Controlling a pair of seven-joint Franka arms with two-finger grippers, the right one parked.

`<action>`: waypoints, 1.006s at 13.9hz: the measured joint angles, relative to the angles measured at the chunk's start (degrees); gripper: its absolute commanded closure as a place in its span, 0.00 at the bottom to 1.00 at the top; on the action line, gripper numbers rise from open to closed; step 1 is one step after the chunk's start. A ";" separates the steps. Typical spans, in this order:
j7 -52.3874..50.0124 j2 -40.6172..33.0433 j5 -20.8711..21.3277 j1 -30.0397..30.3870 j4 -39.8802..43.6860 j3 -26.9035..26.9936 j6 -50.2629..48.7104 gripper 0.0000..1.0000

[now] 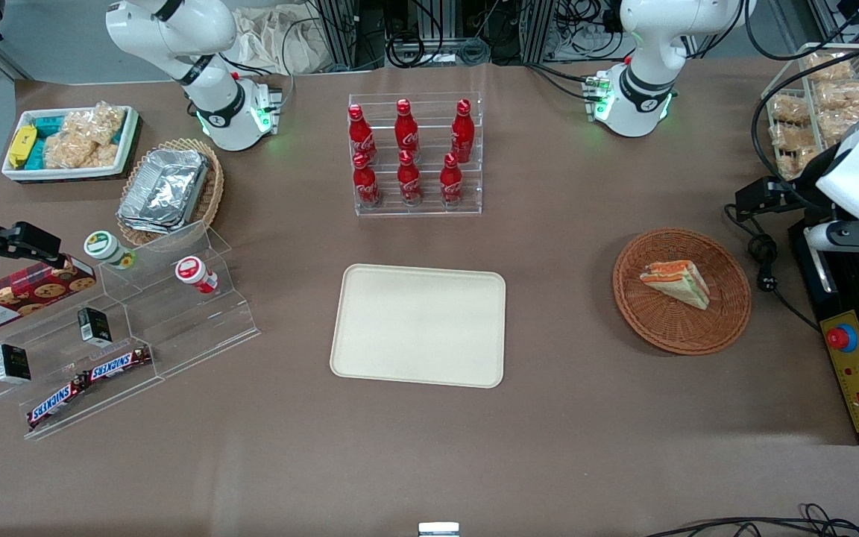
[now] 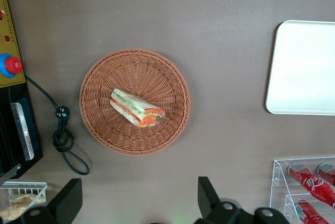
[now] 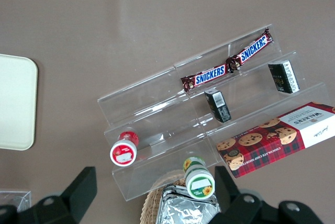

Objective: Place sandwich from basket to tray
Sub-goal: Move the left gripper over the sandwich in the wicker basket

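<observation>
The sandwich, a white-bread wedge with orange and green layers, lies flat in the round reddish-brown wicker basket. Toward the parked arm's end of the table from the basket lies the cream tray, with nothing on it. My left gripper hangs high above the table, beside the basket toward the working arm's end. It is open, its two black fingers spread wide with only bare table between them. Nothing is held.
A clear rack of red cola bottles stands farther from the front camera than the tray. A black cable and a control box with a red button lie beside the basket. A stepped acrylic shelf holds snacks near the parked arm.
</observation>
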 measured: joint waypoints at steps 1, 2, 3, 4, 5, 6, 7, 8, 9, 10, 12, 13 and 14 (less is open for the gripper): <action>-0.25 0.00 0.00 0.00 0.00 -0.08 -0.04 0.01; -0.42 0.00 0.00 -0.01 0.00 -0.11 -0.14 0.01; -0.66 0.00 0.00 -0.03 0.00 -0.11 -0.18 0.01; -1.31 0.00 0.00 -0.04 0.00 -0.11 -0.19 0.01; -2.52 0.00 -0.01 -0.04 0.00 -0.11 -0.22 0.01; -3.95 0.00 -0.04 -0.04 0.00 -0.12 -0.29 0.01; -5.08 0.01 -0.09 -0.05 0.00 -0.12 -0.34 0.01; -5.68 0.03 -0.29 -0.05 0.00 -0.13 -0.37 0.01; -6.09 0.05 -0.72 -0.04 -0.01 -0.12 -0.43 0.01; -6.36 0.07 -1.21 -0.03 -0.09 -0.07 -0.56 0.01; -6.83 0.07 -1.94 0.05 -0.69 0.13 -0.61 0.01; -7.12 0.07 -2.04 0.11 -1.10 0.28 -0.61 0.01; -7.45 0.07 -2.08 0.19 -1.46 0.43 -0.61 0.01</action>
